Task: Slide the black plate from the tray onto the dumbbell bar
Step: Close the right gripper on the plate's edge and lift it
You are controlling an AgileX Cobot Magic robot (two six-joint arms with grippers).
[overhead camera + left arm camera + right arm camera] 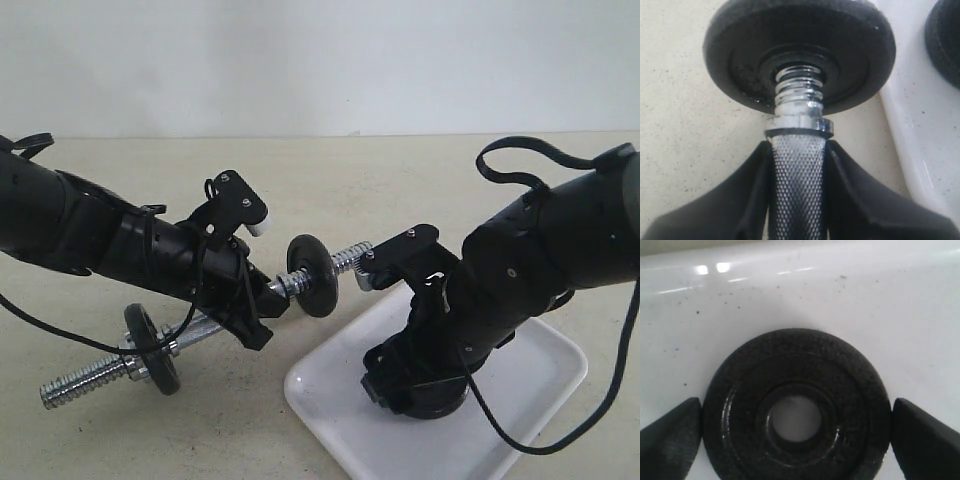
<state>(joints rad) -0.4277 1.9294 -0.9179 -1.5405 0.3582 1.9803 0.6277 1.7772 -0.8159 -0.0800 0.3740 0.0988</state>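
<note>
plate [796, 357] lies flat on tray [790, 290], hole facing up, so its axis is vertical. right claw [796, 409] points down over it, fingers [670, 440] spread wide, one at the plate's 9 o'clock and one at 3 o'clock, right at the rim. Contact or hairline gap, cannot tell, so no confirmed pinch. In the exterior view the plate is partly hidden under that claw. bar [195, 327] is held off the table [330, 180] by left claw [262, 300], pressed shut on the knurled middle. Its long axis runs 8 to 2 o'clock in the exterior view, rising toward 2. The threaded free end [355, 257] is near the tray edge, about 11 o'clock from the right claw. One disc [312, 275] sits on that end, another [150, 345] toward the 8 o'clock end. Judgement: the right arm is nearer and makes the pick. The plate must go from flat to on edge so its hole lines up with the bar axis, then be pushed toward 8 o'clock. The threads may snag the hole.
</note>
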